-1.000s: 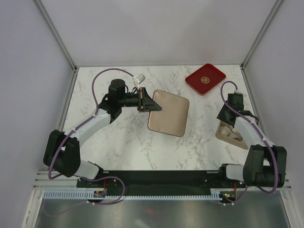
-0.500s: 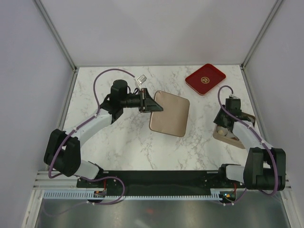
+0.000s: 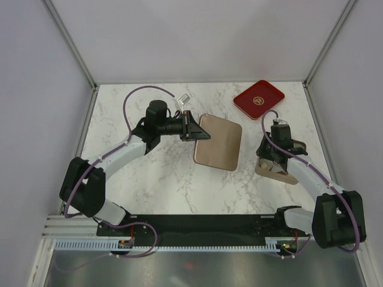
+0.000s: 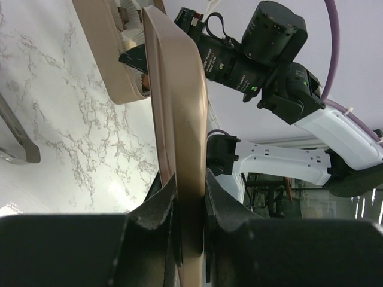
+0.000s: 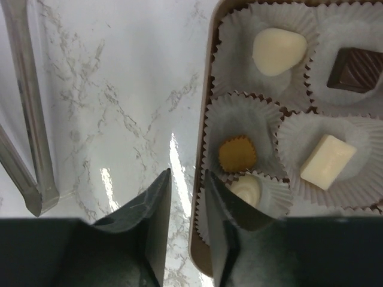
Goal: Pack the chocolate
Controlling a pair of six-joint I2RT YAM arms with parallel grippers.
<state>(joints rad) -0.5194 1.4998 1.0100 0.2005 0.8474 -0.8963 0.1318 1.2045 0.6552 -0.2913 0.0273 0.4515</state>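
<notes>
Several pieces of chocolate sit in white paper cups in the tan box [image 5: 202, 239]: a cream one [image 5: 278, 51], a dark one [image 5: 356, 69], a cream block [image 5: 328, 161] and a caramel one [image 5: 237, 153]. My right gripper [image 5: 187, 173] straddles the box's left wall, one finger inside and one outside, partly open around it. In the top view this gripper [image 3: 268, 156] is at the left end of the box [image 3: 281, 174]. My left gripper [image 4: 190, 179] is shut on the rose-gold lid [image 4: 176, 89] and holds it by its edge. From above, the lid [image 3: 220, 143] hangs off that gripper [image 3: 197, 128] at mid table.
A red tray [image 3: 258, 99] with a gold emblem lies at the back right. Metal tongs [image 3: 182, 100] rest on the marble beneath the held lid, and they also show in the right wrist view as tongs [image 5: 27, 107] left of the box. Walls enclose the table's sides.
My right gripper narrowed its jaws around the box wall and moved left toward mid table, bringing the box with it. The left gripper carried the lid slightly right.
</notes>
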